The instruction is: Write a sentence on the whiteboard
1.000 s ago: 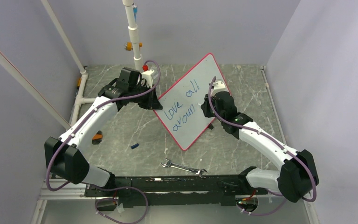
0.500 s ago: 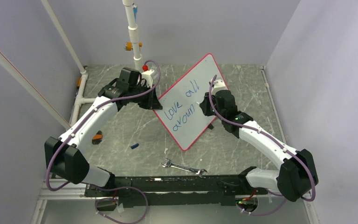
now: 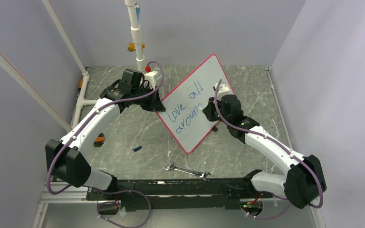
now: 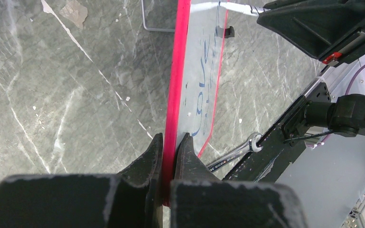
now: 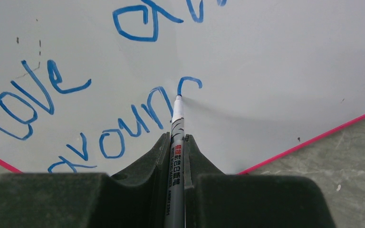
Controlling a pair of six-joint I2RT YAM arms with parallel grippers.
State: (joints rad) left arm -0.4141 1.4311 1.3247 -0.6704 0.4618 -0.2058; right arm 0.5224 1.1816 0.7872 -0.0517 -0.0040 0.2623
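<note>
The whiteboard (image 3: 197,124) with a red-pink rim stands tilted mid-table. My left gripper (image 3: 158,105) is shut on its left rim; the wrist view shows both jaws pinching the red edge (image 4: 173,114). The sentence (image 3: 185,107) in blue reads "love all" over "aroun" with a partial stroke after it; it also shows in the right wrist view (image 5: 123,128). My right gripper (image 3: 210,109) is shut on a grey marker (image 5: 176,142). The marker's tip touches the board at the foot of the newest curved stroke (image 5: 188,81).
A steel wrench (image 3: 186,170) lies near the front edge; it also shows in the left wrist view (image 4: 235,151). A small blue cap (image 3: 137,148) and an orange-black object (image 3: 99,139) lie on the left. White pipes (image 3: 137,33) stand at the back and left.
My right gripper has shifted slightly down and left along the board with the marker, and a new curved stroke has appeared after "aroun". The left arm and board have not moved.
</note>
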